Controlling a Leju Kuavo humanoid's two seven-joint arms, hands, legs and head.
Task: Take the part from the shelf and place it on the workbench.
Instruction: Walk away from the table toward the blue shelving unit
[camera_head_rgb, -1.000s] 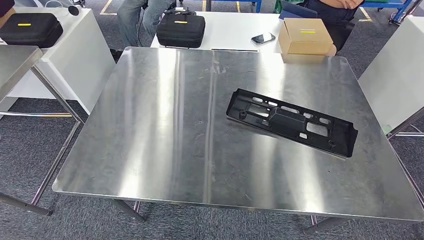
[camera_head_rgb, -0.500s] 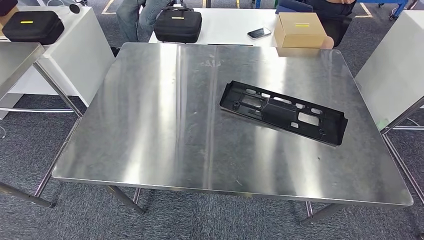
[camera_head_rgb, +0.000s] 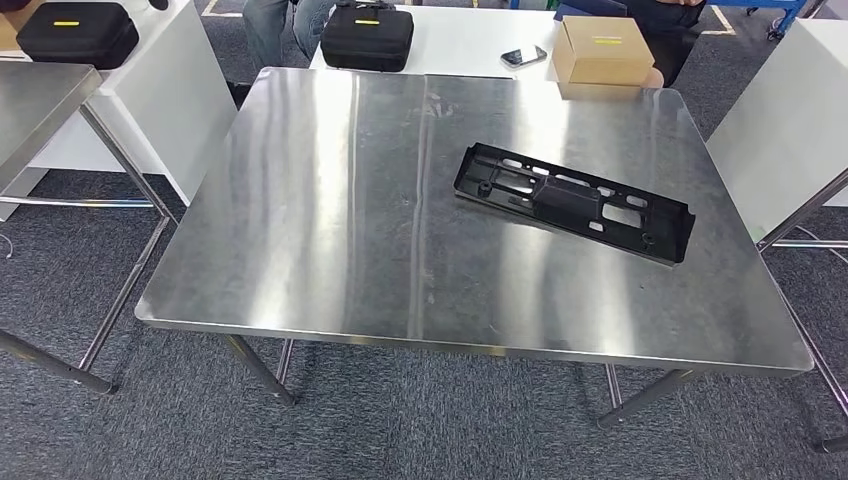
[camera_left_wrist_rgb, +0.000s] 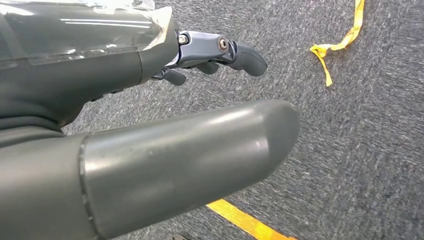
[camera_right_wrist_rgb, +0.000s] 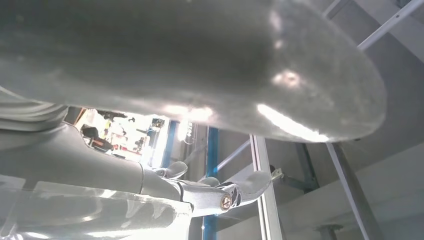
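Camera has shifted; part (camera_head_rgb: 573, 202) lies on workbench (camera_head_rgb: 330, 240), left robot hand (camera_left_wrist_rgb: 150, 100) and right robot hand (camera_right_wrist_rgb: 190, 150) released.

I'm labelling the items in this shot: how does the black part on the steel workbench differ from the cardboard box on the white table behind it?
The black part is long, flat and full of cut-outs; the cardboard box is a closed, blocky carton. The part is black plastic; the box is tan with a yellow label. The part lies skewed on the steel workbench; the box sits on the white table, at the workbench's far edge. Both rest untouched.
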